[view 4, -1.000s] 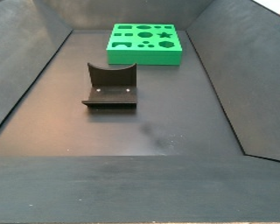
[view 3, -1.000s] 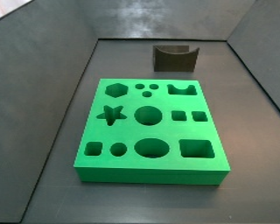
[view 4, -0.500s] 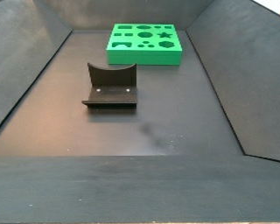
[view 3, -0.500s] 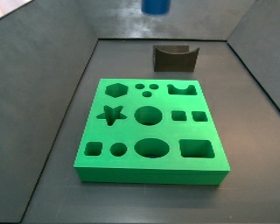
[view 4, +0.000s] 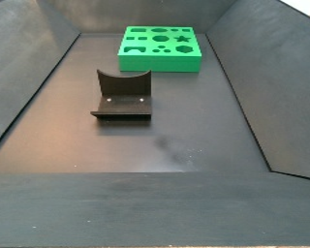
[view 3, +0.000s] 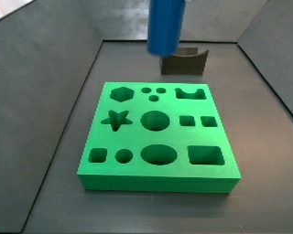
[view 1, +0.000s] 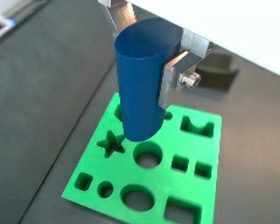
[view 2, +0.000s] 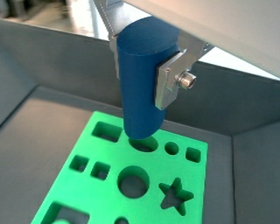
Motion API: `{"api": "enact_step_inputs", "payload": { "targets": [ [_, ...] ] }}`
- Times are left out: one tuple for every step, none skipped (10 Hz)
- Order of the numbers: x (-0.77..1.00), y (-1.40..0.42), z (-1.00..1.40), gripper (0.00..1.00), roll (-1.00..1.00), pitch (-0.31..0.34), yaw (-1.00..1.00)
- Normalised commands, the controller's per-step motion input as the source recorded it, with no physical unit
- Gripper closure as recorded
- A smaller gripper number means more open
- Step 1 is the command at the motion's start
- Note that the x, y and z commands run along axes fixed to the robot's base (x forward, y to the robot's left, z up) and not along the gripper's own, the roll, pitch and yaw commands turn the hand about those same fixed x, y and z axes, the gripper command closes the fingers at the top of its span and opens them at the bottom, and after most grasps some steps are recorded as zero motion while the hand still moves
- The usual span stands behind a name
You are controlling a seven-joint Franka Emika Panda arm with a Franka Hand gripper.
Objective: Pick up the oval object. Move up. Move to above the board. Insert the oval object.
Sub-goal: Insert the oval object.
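While the gripper (view 1: 154, 66) hangs high over the board (view 1: 95, 171) in both wrist views, its silver fingers (view 2: 168, 77) are clamped on the oval object (view 1: 145, 83), which points straight down, clear of the holes. In a side view the blue peg (view 3: 167, 26) floats above the board's (view 3: 161, 178) 12 o'clock end, in front of the fixture (view 3: 183, 62). The other fixed camera only catches the board (view 4: 162, 60) and fixture (view 4: 121, 97) on the tabletop (view 4: 184, 136).
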Motion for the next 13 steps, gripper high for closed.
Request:
{"api": "enact_step_inputs", "payload": {
  "targets": [
    [0.00, -0.29, -0.35, 1.00, -0.01, 0.000, -0.83],
    [0.00, -0.25, -0.35, 1.00, 0.00, -0.011, -0.90],
    [0.00, -0.25, -0.35, 1.00, 0.00, -0.017, -0.90],
    [0.00, -0.25, -0.35, 1.00, 0.00, -0.021, -0.91],
    [0.00, -0.25, -0.36, 1.00, 0.00, -0.019, -0.91],
    [0.00, -0.24, -0.36, 1.00, 0.00, -0.026, -0.91],
    [0.00, -0.24, -0.36, 1.00, 0.00, -0.024, -0.91],
    [0.00, -0.23, -0.37, 1.00, 0.00, -0.030, -0.91],
    [0.00, -0.22, -0.36, 1.00, 0.00, -0.043, -0.92],
    [0.00, -0.22, -0.35, 1.00, 0.00, -0.036, -0.92],
    [0.00, -0.21, -0.35, 1.00, -0.01, -0.043, -0.92],
    [0.00, -0.21, -0.34, 1.00, -0.01, -0.043, -0.92],
    [0.00, -0.20, -0.31, 1.00, -0.03, -0.049, -0.90]
  ]
}}
